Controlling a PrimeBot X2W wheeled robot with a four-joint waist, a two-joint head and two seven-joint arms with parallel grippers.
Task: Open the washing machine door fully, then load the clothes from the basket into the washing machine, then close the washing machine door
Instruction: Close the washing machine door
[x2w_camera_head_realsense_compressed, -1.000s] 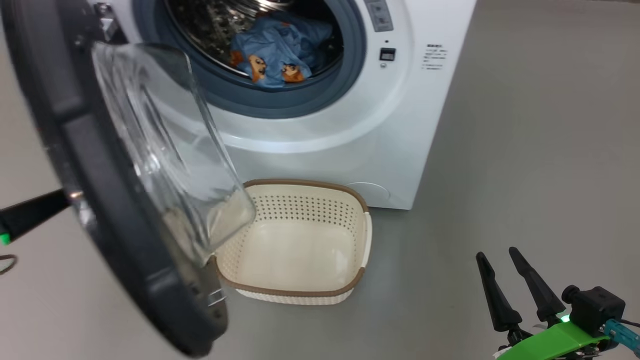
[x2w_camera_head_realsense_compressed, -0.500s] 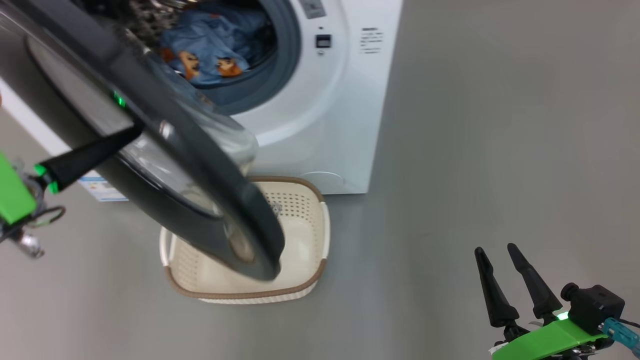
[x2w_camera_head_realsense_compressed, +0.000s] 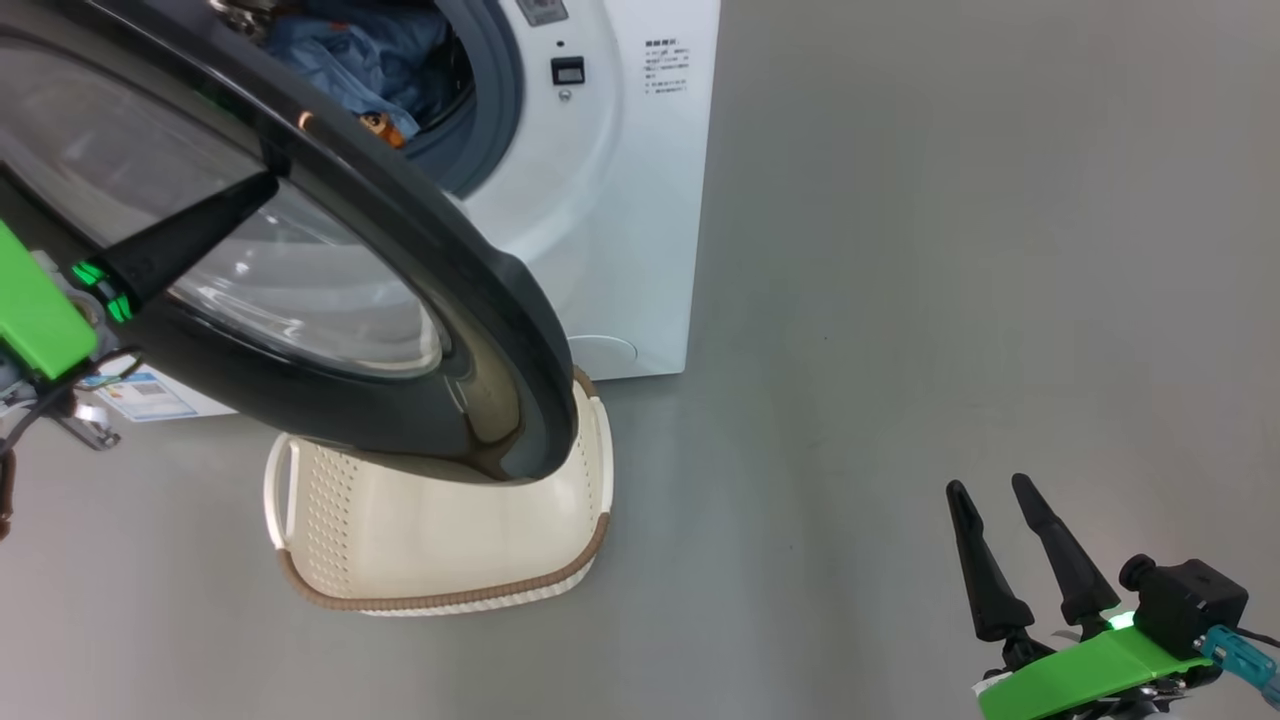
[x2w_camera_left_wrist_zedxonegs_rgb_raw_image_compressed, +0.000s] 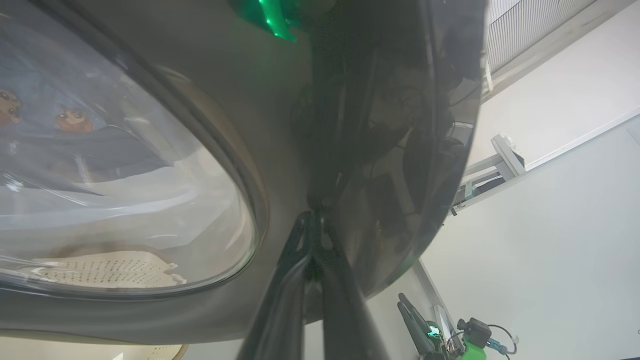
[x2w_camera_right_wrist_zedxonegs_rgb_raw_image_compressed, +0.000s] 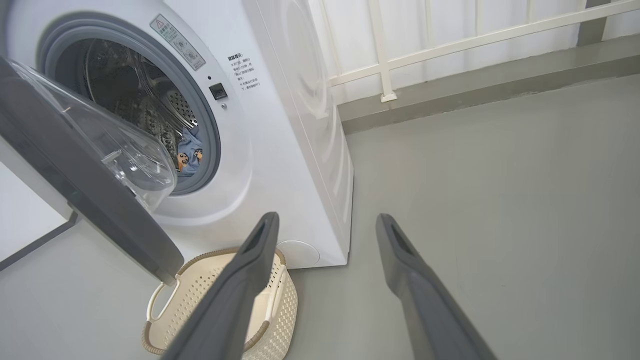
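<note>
Pushing slowly and steadily looked best for shutting the washing machine door. Nearest, the right gripper hung open over the floor. The left gripper, fingers shut together, touched the door's black rim. The door stood half open above the basket, glass bump facing the drum. The clothes lay inside the washing machine.
</note>
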